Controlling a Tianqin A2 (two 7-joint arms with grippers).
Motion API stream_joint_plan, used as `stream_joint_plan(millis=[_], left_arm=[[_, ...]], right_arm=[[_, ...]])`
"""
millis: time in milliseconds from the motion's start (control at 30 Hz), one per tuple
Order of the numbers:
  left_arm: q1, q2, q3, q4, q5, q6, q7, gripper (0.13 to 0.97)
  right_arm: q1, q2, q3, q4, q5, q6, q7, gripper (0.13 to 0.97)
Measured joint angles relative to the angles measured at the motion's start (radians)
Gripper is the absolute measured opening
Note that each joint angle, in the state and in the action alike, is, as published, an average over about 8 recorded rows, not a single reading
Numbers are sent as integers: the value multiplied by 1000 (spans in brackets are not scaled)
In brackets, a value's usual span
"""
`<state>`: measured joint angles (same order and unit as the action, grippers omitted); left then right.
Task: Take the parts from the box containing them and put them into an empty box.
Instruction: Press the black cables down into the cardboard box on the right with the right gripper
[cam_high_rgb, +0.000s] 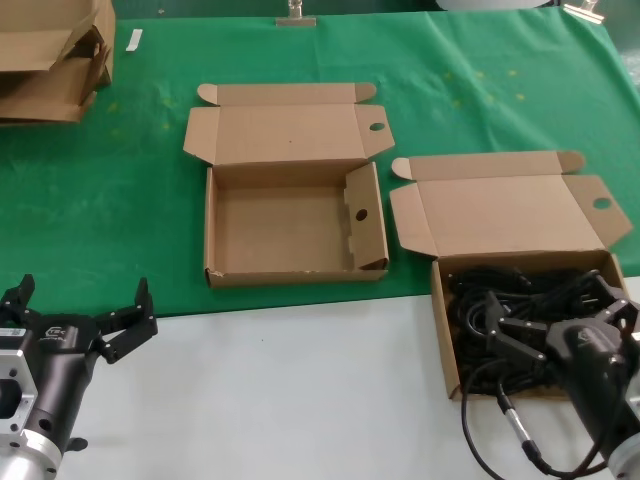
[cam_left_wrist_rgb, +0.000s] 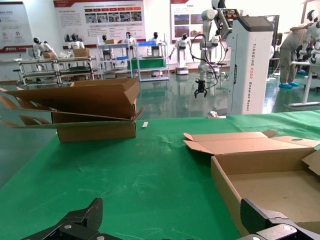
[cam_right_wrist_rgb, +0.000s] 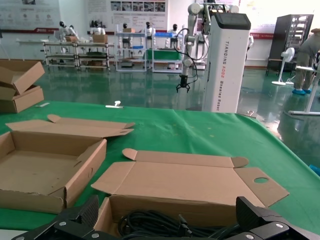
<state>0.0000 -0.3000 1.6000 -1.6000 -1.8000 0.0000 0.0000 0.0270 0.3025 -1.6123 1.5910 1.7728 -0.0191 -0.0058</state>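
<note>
Open boxes (cam_high_rgb: 296, 225) — four; grippers (cam_high_rgb: 80, 315) — two.

The empty box (cam_high_rgb: 290, 225) and the cord box (cam_high_rgb: 520, 290) are matt brown cardboard with raw edges. Cords (cam_high_rgb: 520, 300): black, slightly glossy sheathing. Table cover (cam_high_rgb: 130, 190): matt green cloth. Front table surface (cam_high_rgb: 300, 390): smooth, white.

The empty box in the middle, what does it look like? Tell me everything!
The empty box is a shallow brown cardboard tray lying flat on the green cloth. Its hinged lid is folded back away from the robot, with ear tabs and a round hole in one ear. Inside, an upright side flap has a round hole and a notch. Nothing is in it, and neither gripper touches it.
</note>
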Motion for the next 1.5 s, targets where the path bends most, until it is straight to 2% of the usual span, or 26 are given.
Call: stream_joint_plan(millis=[667,800,967,1167,1333,1500], left_arm=[[0,0,0,0,0,0,0,966],[0,0,0,0,0,0,0,966],[0,0,0,0,0,0,0,966],[0,0,0,0,0,0,0,966],[0,0,0,0,0,0,0,966],[0,0,0,0,0,0,0,966]], right_arm=[[-10,27,15,19,-7,-35,-19,966],[-30,102,21,39,-16,-88,-22,966],[-70,258,11,54,-32,-188,-1,966],[-84,438,-11,45,-118,-286,-8,966],[12,518,-55,-5,-242,-332,-51,966],[168,531,-117,-64,-386,-391,-72,966]])
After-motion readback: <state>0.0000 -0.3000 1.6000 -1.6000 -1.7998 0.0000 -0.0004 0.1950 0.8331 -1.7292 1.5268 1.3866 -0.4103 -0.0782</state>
